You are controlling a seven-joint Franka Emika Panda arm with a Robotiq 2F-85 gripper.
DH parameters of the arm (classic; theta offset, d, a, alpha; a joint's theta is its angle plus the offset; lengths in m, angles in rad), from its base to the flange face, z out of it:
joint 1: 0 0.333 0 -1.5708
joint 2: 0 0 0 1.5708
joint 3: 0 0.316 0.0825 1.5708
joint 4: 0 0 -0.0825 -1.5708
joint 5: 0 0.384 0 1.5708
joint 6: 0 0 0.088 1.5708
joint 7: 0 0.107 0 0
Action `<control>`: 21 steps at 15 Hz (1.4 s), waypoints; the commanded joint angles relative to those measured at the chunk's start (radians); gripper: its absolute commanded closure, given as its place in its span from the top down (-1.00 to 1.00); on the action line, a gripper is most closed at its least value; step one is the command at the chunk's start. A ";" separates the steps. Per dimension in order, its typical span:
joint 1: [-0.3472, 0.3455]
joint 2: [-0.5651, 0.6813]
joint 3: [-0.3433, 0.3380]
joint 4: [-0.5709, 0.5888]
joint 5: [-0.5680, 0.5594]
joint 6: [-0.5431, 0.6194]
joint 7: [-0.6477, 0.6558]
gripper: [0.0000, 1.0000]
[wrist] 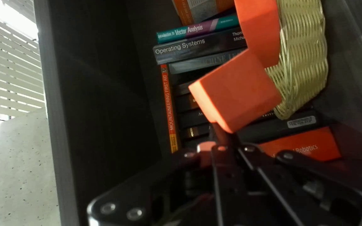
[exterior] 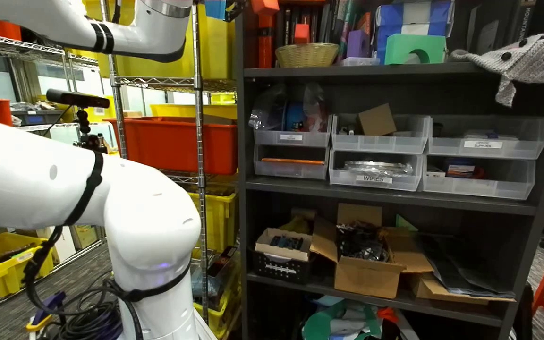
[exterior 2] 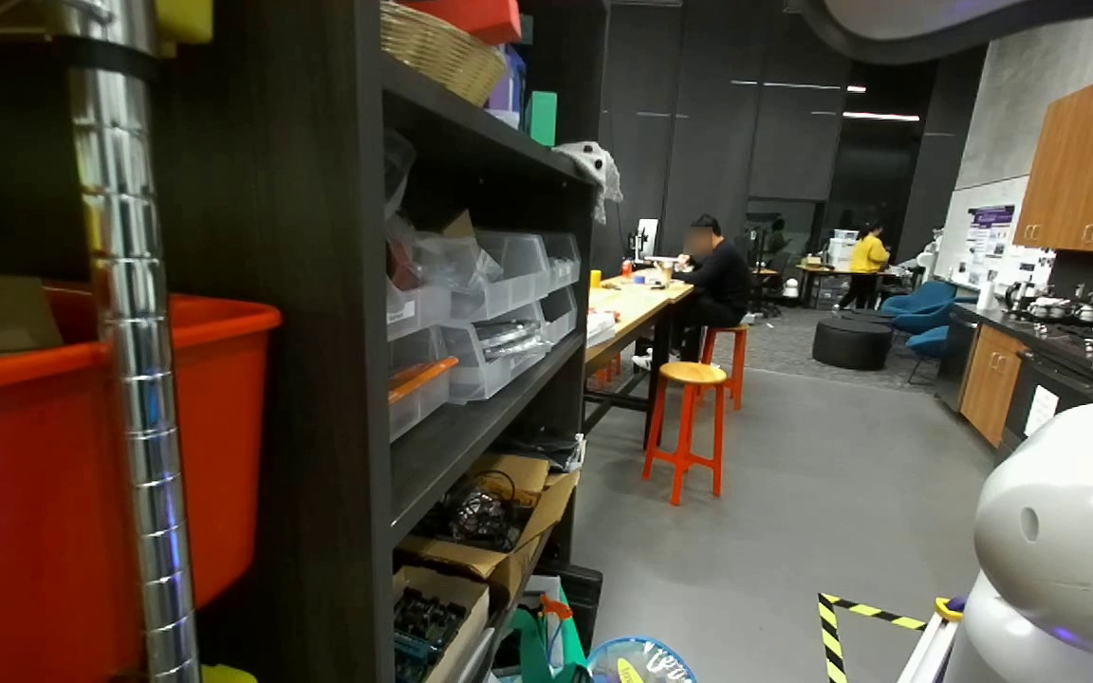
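My gripper (wrist: 223, 136) appears shut on a corner of an orange block (wrist: 239, 91); the fingertips are dark and partly hidden. The held block (exterior: 265, 6) also shows at the top edge of an exterior view, where most of the gripper is cut off. In the wrist view the block is tilted, in front of books and beside a wicker basket (wrist: 305, 59). A second orange block (wrist: 259, 31) sits at the basket. That block (exterior: 301, 34) and the basket (exterior: 307, 55) also show in an exterior view. The basket (exterior 2: 442, 57) shows too in an exterior view.
The dark bookshelf (exterior: 366, 72) holds books, a purple block (exterior: 357, 45), a green arched block (exterior: 416, 47) and a knitted grey toy (exterior: 531, 59). Clear bins (exterior: 378, 141) fill the shelf below. A metal rack post (exterior: 199, 118) stands beside the bookshelf. The shelf side wall (wrist: 58, 125) is near the gripper.
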 commanded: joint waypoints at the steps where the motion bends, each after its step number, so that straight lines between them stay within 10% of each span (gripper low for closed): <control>1: 0.034 0.069 0.003 0.074 -0.030 -0.049 -0.010 -0.99; 7: 0.017 0.198 0.058 0.197 -0.037 -0.116 0.013 -0.99; 16: -0.342 0.312 0.291 0.367 -0.215 -0.108 0.259 -0.99; 21: -0.384 0.360 0.307 0.419 -0.292 -0.159 0.312 -0.99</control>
